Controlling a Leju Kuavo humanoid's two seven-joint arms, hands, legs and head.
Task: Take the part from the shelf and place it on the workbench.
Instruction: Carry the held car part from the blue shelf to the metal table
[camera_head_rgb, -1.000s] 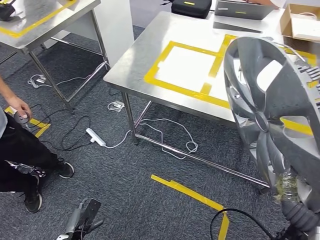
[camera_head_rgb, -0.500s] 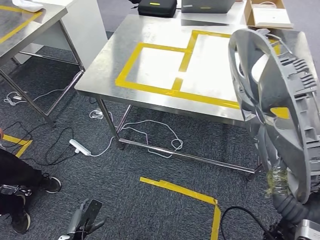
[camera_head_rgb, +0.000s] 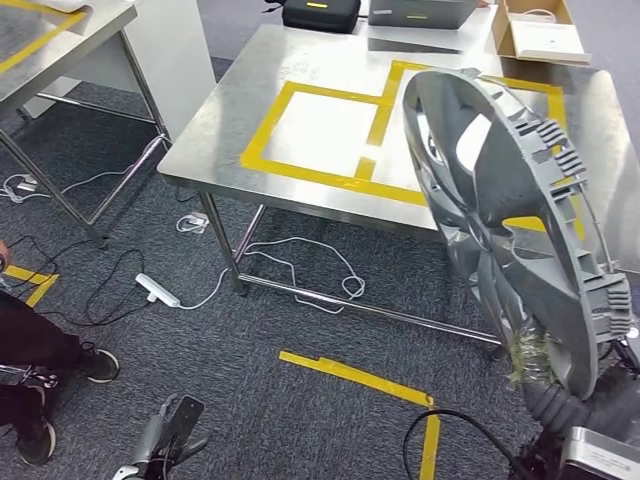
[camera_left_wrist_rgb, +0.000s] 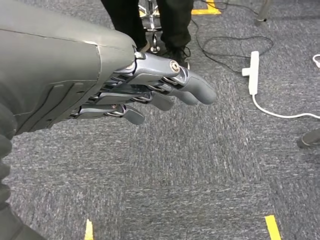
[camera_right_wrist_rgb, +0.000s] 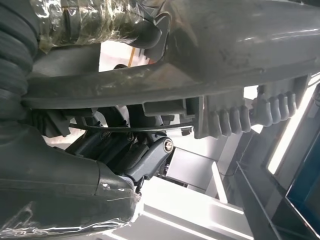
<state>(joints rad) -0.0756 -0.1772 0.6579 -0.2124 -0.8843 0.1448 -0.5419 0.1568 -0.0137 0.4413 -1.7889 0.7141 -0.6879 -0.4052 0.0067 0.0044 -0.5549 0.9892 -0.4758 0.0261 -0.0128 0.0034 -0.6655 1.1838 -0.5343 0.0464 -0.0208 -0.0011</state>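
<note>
The part is a large grey wheel cover (camera_head_rgb: 513, 215), held upright at the right of the head view. My right hand (camera_head_rgb: 555, 385) grips its lower rim, with the taped thumb against it. Close up, the right wrist view shows the wheel cover (camera_right_wrist_rgb: 226, 45) pressed between the thumb and the dark fingers (camera_right_wrist_rgb: 151, 157). The steel workbench (camera_head_rgb: 226, 130) with yellow tape rectangles stands just beyond the cover. My left hand (camera_head_rgb: 162, 440) hangs low over the carpet. In the left wrist view the left hand (camera_left_wrist_rgb: 151, 92) holds nothing, its fingers stretched out.
A second steel table (camera_head_rgb: 68, 40) stands at the far left. White cables and a power strip (camera_head_rgb: 157, 291) lie on the carpet under and beside the workbench. A person's legs and shoes (camera_head_rgb: 41, 370) are at the left edge. A cardboard box (camera_head_rgb: 540, 35) and dark cases sit at the bench's far side.
The camera has swung, so the workbench now sits more centrally. The wheel cover has moved left and tilted, leaving more of the bench in view. The person has slid toward the left edge.
</note>
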